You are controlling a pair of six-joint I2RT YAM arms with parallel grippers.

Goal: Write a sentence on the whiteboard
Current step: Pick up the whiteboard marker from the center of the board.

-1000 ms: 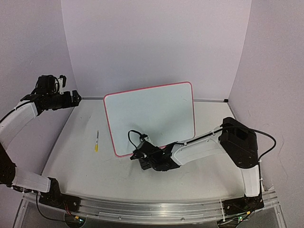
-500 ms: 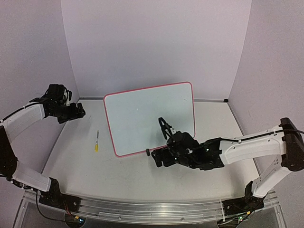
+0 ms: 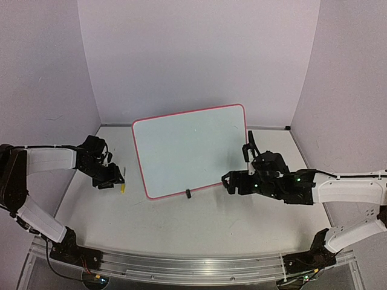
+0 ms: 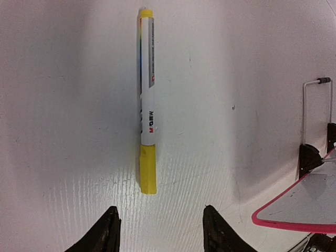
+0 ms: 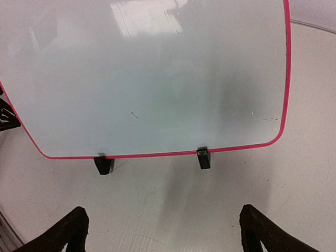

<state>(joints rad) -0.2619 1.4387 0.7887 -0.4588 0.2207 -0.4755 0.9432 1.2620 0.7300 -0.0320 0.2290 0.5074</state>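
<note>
Evidently the writing is not begun: the whiteboard (image 3: 190, 151) stands tilted on its two black feet (image 5: 203, 157), and its face is blank, with no sentence on it that I can see. The step in hand, as I judge, is to fetch the marker (image 4: 147, 105), a white pen with yellow ends that lies flat on the table just to the left of the whiteboard. The left gripper (image 4: 160, 226) hangs over it, near its longer yellow end, with the fingers spread apart and nothing between them. The right gripper (image 5: 163, 215) is in front of the whiteboard's lower edge and faces it, fingers spread wide and empty. Next, I think, the left gripper must go down until its fingers stand on both sides of the marker's body, and then pinch it. Probably the cap needs pulling off before any stroke.
</note>
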